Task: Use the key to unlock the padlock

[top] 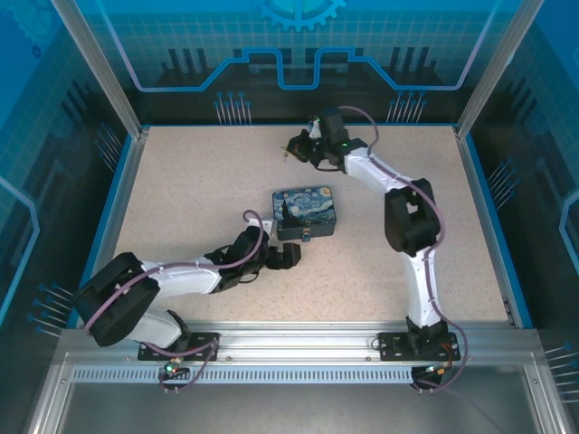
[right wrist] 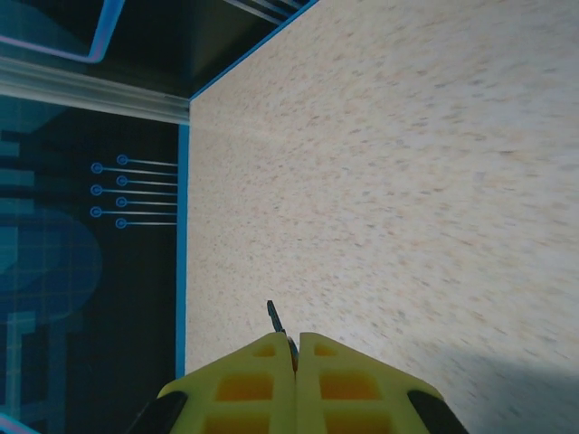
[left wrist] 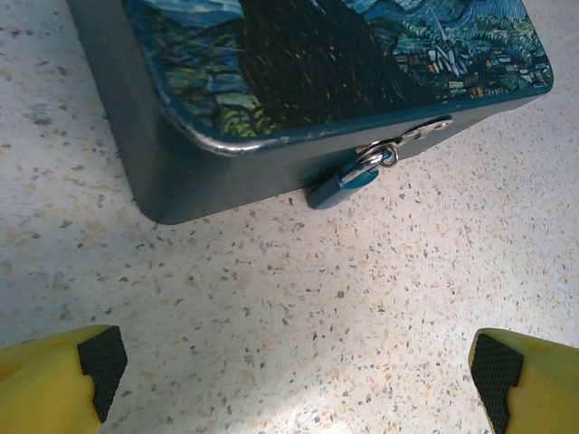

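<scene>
The small teal padlock hangs by its silvery shackle from the hasp on the front wall of the Starry-Night tin, its body resting on the table. My left gripper is open just in front of it, black pads spread wide, with nothing between them. In the top view the tin lies mid-table, with the left gripper at its near edge. My right gripper is shut on the key, whose thin dark blade sticks out past the fingertips. That gripper hovers over the far side of the table.
A blue rim borders the speckled table, with aluminium posts and dark enclosure walls beyond. The right arm's elbow hangs to the right of the tin.
</scene>
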Tool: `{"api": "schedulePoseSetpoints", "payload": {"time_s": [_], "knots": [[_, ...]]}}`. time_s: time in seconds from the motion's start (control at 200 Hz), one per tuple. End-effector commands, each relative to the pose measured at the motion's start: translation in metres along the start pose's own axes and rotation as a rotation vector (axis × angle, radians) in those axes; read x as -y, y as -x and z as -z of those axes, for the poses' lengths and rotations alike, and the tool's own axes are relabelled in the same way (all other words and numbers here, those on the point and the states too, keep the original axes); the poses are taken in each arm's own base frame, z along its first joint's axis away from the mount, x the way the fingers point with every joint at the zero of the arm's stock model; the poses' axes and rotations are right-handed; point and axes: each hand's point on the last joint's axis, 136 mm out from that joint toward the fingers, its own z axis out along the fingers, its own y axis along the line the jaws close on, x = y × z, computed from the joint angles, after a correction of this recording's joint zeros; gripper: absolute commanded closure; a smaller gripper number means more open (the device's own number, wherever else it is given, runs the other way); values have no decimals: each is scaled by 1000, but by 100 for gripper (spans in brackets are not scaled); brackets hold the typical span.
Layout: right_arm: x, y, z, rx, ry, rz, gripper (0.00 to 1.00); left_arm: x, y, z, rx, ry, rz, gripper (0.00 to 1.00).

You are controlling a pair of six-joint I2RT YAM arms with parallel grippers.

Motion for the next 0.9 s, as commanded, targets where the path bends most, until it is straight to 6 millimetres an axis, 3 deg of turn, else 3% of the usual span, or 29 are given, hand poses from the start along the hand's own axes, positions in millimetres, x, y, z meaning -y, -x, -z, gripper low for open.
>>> {"api": "schedulePoseSetpoints", "payload": {"time_s": [0.0,0.125,0.265,0.555,0.895], "knots": [[7,7,33,44,17,23,100,23,16,-7,35,-67,-29,1],[22,0,55,51,33,3,100,27,17,-17,34,-70,-38,1],[29,-13,64,41,74,-28,100,28,16,-28,30,-71,-38,1],[50,-33,55,29,81,-107,100,31,9,-52,13,-78,-43,1],[66,-48,46,1,48,-132,100,40,16,-74,39,-51,-142,2]]}}
